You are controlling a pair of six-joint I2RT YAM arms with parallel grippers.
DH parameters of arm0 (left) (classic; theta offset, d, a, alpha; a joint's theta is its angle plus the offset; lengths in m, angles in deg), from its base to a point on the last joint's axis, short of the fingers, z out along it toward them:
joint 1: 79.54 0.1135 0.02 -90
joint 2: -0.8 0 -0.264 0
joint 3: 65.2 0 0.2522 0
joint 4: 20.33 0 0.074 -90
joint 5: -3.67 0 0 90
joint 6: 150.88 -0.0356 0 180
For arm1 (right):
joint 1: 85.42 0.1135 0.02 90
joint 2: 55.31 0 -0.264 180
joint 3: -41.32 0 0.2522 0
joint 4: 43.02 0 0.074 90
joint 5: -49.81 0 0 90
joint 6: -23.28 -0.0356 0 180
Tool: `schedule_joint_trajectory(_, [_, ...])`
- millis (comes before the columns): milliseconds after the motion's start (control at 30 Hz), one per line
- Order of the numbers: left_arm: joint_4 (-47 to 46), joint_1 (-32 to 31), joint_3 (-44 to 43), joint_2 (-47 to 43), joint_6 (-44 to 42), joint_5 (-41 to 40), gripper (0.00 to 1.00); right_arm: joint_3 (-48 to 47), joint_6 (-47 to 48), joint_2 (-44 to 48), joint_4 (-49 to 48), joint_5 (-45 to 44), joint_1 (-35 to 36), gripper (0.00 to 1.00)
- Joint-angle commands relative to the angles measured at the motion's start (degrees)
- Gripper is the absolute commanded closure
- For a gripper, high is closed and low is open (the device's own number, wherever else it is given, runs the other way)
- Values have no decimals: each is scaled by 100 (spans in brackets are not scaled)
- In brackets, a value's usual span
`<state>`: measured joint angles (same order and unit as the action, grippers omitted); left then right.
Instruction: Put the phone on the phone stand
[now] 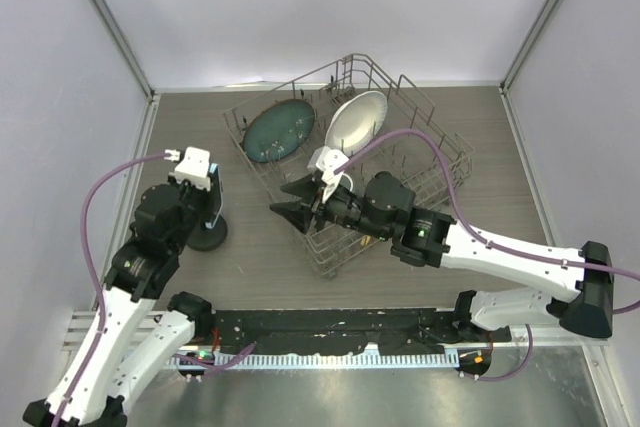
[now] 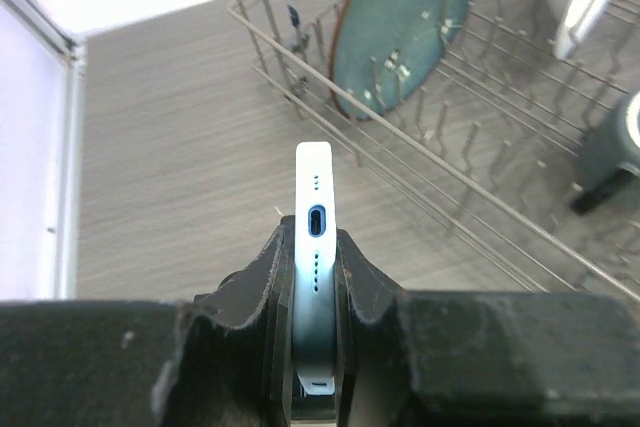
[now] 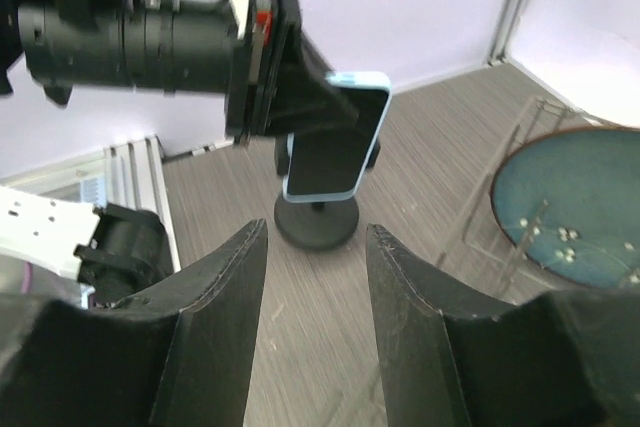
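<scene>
Our left gripper [image 2: 315, 252] clamps the light-blue-cased, black-screened phone [image 2: 316, 197] edge-on.
It stands over the black round-based phone stand [image 3: 317, 225] — perhaps touching it; our right gripper [image 3: 315, 277] hangs spread, empty.

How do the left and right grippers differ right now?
The left gripper is shut on the phone; the right gripper is open and holds nothing. The left gripper is over the phone stand on the table's left side; the right gripper is at the dish rack's edge, pointed toward the stand. Both are black two-finger grippers.
</scene>
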<state>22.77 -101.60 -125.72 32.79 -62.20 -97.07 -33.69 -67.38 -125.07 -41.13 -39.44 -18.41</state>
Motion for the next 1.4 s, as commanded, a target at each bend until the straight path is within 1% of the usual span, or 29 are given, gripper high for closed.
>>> schedule_joint_trajectory(0, [-2501,27,-316,342,-1122,-771,100,394,225,470,-104,-304,-55,50])
schedule_joint_trajectory(33, [-2573,70,-368,587,-1238,-780,100,438,260,533,-87,-313,-56,50])
schedule_joint_trajectory(133, [-2881,447,-518,914,-1353,-527,100,640,330,874,10,-357,-82,50])
schedule_joint_trajectory(167, [-2899,866,-588,1123,-1301,-360,100,745,348,954,28,-357,-82,50])
schedule_joint_trajectory(200, [-2908,1158,-632,1212,-1152,225,100,799,357,1042,36,-331,-82,50])
schedule_joint_trajectory(233, [-3221,1813,-650,1300,-777,561,100,851,365,1208,80,-313,-91,50])
schedule_joint_trajectory(267, [-3355,2142,-641,1527,-521,834,100,939,365,1288,98,-304,-91,50])
schedule_joint_trajectory(300, [-3487,2484,-641,1634,-309,1394,100,975,357,1376,124,-269,-91,50])
schedule_joint_trajectory(333, [-3801,2836,-650,1774,-20,1530,100,1010,348,1490,185,-269,-91,50])
schedule_joint_trajectory(367, [-3926,2961,-659,2019,70,1644,100,1054,339,1561,229,-243,-91,50])
schedule_joint_trajectory(400, [-4101,3102,-676,2170,97,2002,100,1063,322,1622,273,-225,-91,50])
schedule_joint_trajectory(433, [-4486,3486,-676,2302,619,2223,100,1089,313,1667,396,-207,-91,50])
schedule_joint_trajectory(500, [-4866,3971,-685,2748,1123,2567,100,1107,243,1816,502,-198,-91,50])
schedule_joint_trajectory(533, [-5024,4338,-685,2882,1317,2847,100,1159,216,1886,581,-155,-91,50])
schedule_joint_trajectory(567, [-5261,4464,-676,3040,1536,2850,100,1177,164,1991,616,-146,-91,50])
schedule_joint_trajectory(600, [-5324,4552,-676,3242,1565,2841,100,1203,146,2053,634,-146,-82,50])
schedule_joint_trajectory(733, [-5281,4650,-738,3718,1372,2665,100,1449,111,2291,634,-155,-91,50])
schedule_joint_trajectory(767, [-5281,4650,-738,3779,1380,2726,100,1467,111,2335,634,-155,-91,50])
schedule_joint_trajectory(967, [-5413,4650,-571,3736,1117,2884,100,1494,128,2309,643,-155,-91,50])
schedule_joint_trajectory(1000, [-5361,4641,-571,3718,1030,2946,100,1494,137,2283,634,37,-91,50])
schedule_joint_trajectory(1100, [-5290,4536,-510,3631,888,2964,99,1467,155,2133,590,187,-100,50])
schedule_joint_trajectory(1133, [-5246,4518,-448,3604,905,2912,96,1450,155,2072,582,223,-100,50])
schedule_joint_trajectory(1167, [-5220,4518,-413,3543,958,2815,91,1441,155,2037,581,267,-91,50])
schedule_joint_trajectory(1200, [-5202,4527,-369,3499,1011,2623,72,1441,146,2010,581,302,-91,50])
schedule_joint_trajectory(1267, [-5298,4527,-202,3359,1195,2499,53,1450,120,1992,547,329,-91,50])
schedule_joint_trajectory(1300, [-5351,4518,-141,3314,1274,2402,13,1458,111,1975,538,320,-91,50])
schedule_joint_trajectory(1333, [-5395,4509,-79,3262,1353,2184,0,1467,111,1983,529,303,-91,50])
schedule_joint_trajectory(1367, [-5404,4527,-61,3218,1511,2095,0,1467,85,1983,529,303,-91,50])
